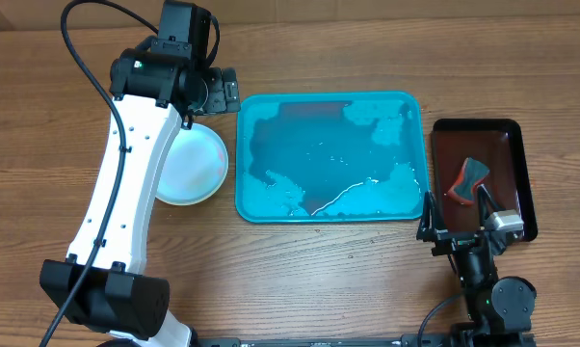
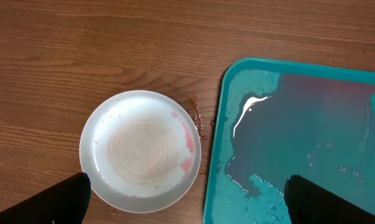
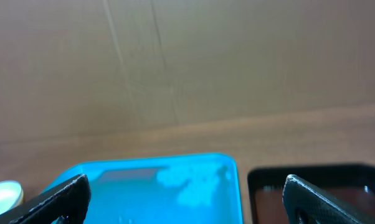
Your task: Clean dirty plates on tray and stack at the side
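A round white plate (image 1: 196, 166) lies on the wood table just left of the tray, partly under my left arm. In the left wrist view the plate (image 2: 141, 149) has faint pink-red smears along its right inner rim. I cannot tell whether other plates lie beneath it. The turquoise tray (image 1: 333, 198) is wet, with bare patches and no plate on it. High above the gap between plate and tray, my left gripper (image 1: 224, 94) (image 2: 187, 190) stands open and holds nothing. My right gripper (image 1: 457, 217) (image 3: 187, 193) is open and empty near the tray's front right corner.
A smaller dark tray (image 1: 507, 154) sits right of the turquoise one and holds a red and grey sponge (image 1: 468, 181). Small red drips (image 2: 197, 121) mark the wood between the plate and the tray (image 2: 299, 93). The right wrist view shows a brown wall beyond the table.
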